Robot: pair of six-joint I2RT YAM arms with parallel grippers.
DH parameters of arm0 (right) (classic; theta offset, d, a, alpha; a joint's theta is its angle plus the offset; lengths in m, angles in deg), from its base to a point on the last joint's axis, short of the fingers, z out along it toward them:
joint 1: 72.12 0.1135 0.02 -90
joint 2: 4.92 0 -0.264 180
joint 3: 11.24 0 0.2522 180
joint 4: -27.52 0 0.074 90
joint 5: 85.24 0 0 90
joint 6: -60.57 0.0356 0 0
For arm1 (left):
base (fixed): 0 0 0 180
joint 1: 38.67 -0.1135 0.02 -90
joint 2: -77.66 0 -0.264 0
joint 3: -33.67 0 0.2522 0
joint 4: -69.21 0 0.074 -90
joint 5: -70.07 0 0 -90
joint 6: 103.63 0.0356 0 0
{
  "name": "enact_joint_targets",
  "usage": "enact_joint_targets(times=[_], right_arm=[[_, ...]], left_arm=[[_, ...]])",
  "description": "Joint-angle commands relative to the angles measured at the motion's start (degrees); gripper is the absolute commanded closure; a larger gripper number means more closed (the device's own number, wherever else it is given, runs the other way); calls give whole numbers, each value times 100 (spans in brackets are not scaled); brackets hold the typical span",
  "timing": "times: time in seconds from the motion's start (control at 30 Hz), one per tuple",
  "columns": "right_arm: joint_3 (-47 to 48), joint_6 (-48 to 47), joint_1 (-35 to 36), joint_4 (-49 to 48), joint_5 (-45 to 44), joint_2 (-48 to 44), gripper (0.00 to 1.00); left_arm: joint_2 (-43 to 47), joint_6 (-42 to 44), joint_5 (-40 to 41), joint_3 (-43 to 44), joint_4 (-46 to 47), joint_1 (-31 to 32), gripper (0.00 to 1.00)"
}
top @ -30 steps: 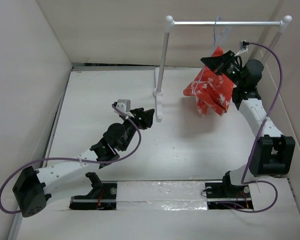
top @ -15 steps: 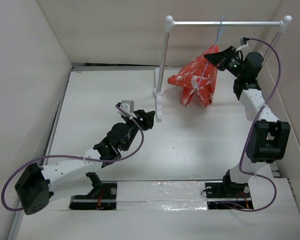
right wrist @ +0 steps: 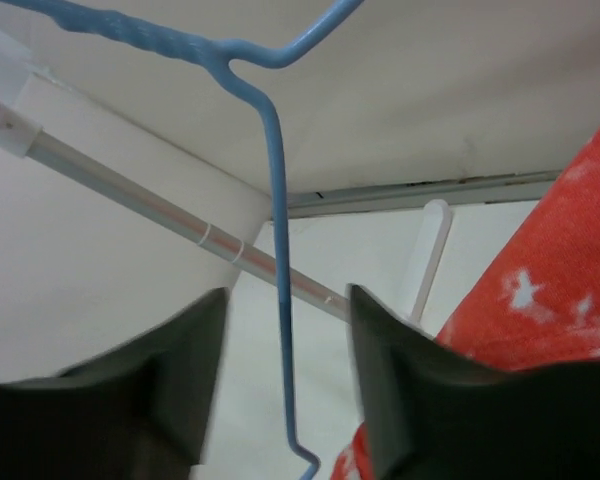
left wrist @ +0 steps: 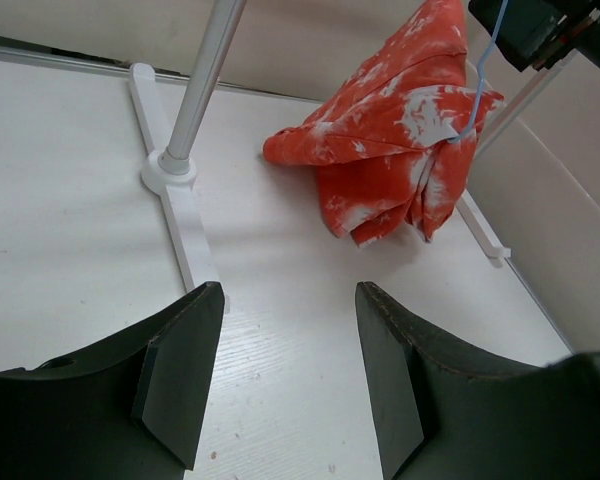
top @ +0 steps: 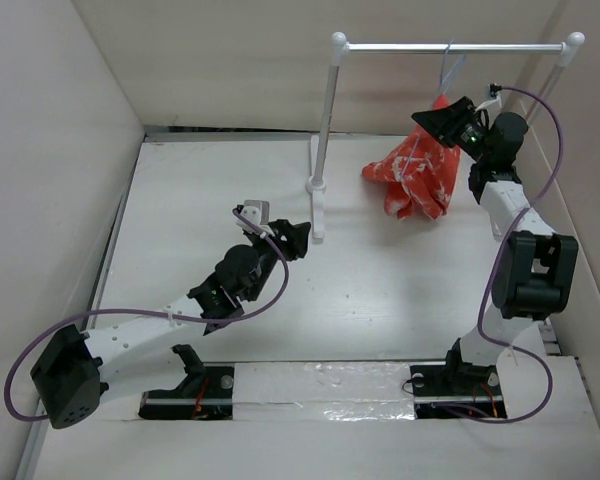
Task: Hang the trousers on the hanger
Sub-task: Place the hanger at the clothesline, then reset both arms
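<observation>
The red-orange trousers (top: 416, 176) (left wrist: 390, 150) hang bunched and folded over the thin blue hanger (top: 447, 66), whose hook reaches the crossbar of the white rail. My right gripper (top: 443, 119) is raised beside the top of the trousers. In the right wrist view it (right wrist: 285, 300) is open, with the hanger's wire (right wrist: 277, 200) running untouched between the fingers and the cloth (right wrist: 555, 300) at the right. My left gripper (top: 298, 236) (left wrist: 290, 295) stands open and empty well above the table, facing the trousers from a distance.
The white rail stand has a metal crossbar (top: 450, 45), a left pole (top: 327, 120) (left wrist: 198, 95) and a foot (left wrist: 180, 215) just ahead of my left gripper. White walls enclose the table on the left, back and right.
My right gripper has opened and let go of the hanger. The trousers swung left, then back right, and now hang from the rail. The left arm has barely moved.
</observation>
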Motion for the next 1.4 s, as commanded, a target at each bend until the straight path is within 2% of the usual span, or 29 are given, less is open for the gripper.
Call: enact_joint_targets(times=[0.0,0.03,0.07,0.27,0.33,0.47,0.5,0.63,0.73,0.87,0.97,1.07,1.23,1.37], right_arm=[[-92,-397,0,-380,-1,-604,34],[-170,-616,0,-170,-36,-684,22],[-223,-705,-61,-99,-71,-772,0],[-749,-1531,-115,577,-431,-1781,0],[-1075,-1890,-115,684,-808,-2220,0],[-2102,-2454,140,974,-1521,-3843,0],[-2609,-2542,210,948,-1644,-4118,0],[-3878,-2893,500,992,-1601,-5498,0],[-4484,-3166,580,1658,-1435,-6509,0],[-4759,-3527,633,3280,-1004,-7722,0],[-4680,-3939,633,4537,-1284,-8547,0],[-4671,-4090,764,5234,-1644,-8997,0],[-4776,-4072,817,5334,-1768,-9289,0],[-4671,-4046,817,5352,-2031,-9245,0]], left_arm=[[-27,38,10,71,253,-35,48],[-54,21,-7,106,157,-35,47],[-71,3,-33,158,130,-35,47],[-186,-49,-60,194,112,-35,46],[-203,-58,-121,220,77,-35,45],[-326,-14,-148,211,182,-35,44],[-405,-14,-183,229,182,-35,44],[-458,21,-131,186,418,36,44],[-353,-40,-8,106,429,89,44],[94,-356,221,-200,86,220,44],[665,-620,379,-516,-283,220,45],[1228,-901,529,-833,-626,220,45],[1835,-1078,608,-966,-1196,220,45],[2029,-1166,564,-1045,-1285,220,45]])
